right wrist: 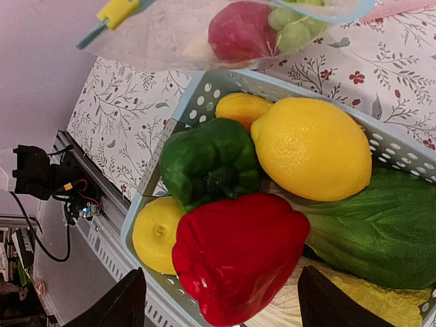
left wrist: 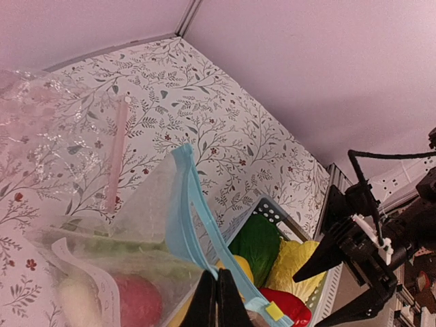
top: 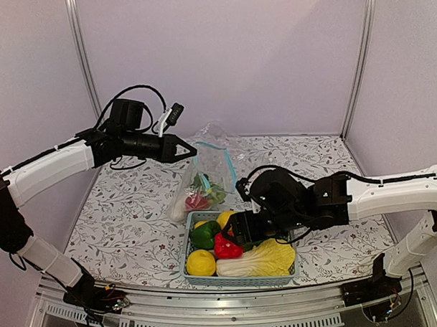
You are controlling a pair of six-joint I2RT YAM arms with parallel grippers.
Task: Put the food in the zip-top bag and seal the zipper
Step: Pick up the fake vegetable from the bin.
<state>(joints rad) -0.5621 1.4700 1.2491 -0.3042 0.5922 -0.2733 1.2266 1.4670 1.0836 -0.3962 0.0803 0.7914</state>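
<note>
Slider [right wrist: 117, 10] on zipper [left wrist: 193, 204], yellow, only in wrist views.

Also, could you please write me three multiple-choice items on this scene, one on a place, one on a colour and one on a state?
1. Where does the red pepper lie?
A. in the bag
B. in the basket
C. on the tabletop

2. What colour is the zipper?
A. black
B. teal-blue
C. white

3. How does the right end effector stand?
A. shut on a lemon
B. shut on nothing
C. open

Answers: 1 B, the right wrist view shows it inside the basket's walls; 2 B, the strip shows teal-blue in the left wrist view; 3 C, its jaws stand apart on either side of the red pepper.
</note>
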